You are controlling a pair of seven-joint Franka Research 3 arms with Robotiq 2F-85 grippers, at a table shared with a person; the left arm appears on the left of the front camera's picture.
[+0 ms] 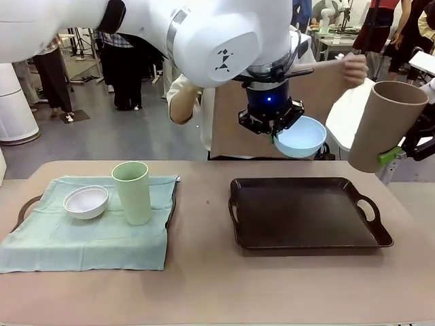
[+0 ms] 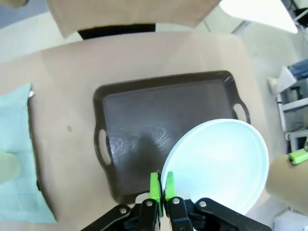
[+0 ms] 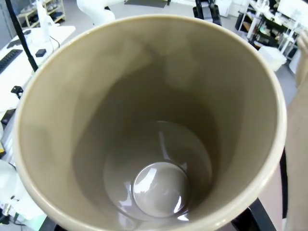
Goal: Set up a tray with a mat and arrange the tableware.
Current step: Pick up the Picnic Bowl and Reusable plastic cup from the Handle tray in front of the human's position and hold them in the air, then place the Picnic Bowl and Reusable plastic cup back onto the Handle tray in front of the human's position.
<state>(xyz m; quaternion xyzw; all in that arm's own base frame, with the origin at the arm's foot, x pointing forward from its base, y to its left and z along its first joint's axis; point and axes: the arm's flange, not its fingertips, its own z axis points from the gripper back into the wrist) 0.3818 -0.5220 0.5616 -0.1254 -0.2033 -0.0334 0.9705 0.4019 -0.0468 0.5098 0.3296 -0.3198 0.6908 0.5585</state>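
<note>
left gripper point(image 2: 160, 185): I pinch the light blue bowl point(image 2: 219, 166) by its rim | right gripper point(image 1: 401, 151): I clasp the tan-brown cup point(image 1: 384, 125) | place: bowl above the dark tray point(image 1: 306, 214), cup off its right edge | advice: lower level onto the tray floor, clear of the handles, before releasing

Left fingers point(image 2: 162, 185) pinched shut, right fingers point(image 1: 389, 155) spread, gripping

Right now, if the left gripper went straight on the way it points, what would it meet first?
Probably the dark tray. The left gripper, shut on the rim of the light blue bowl, points down at the tray's bare floor near its edge; the height above it is unclear.
</note>
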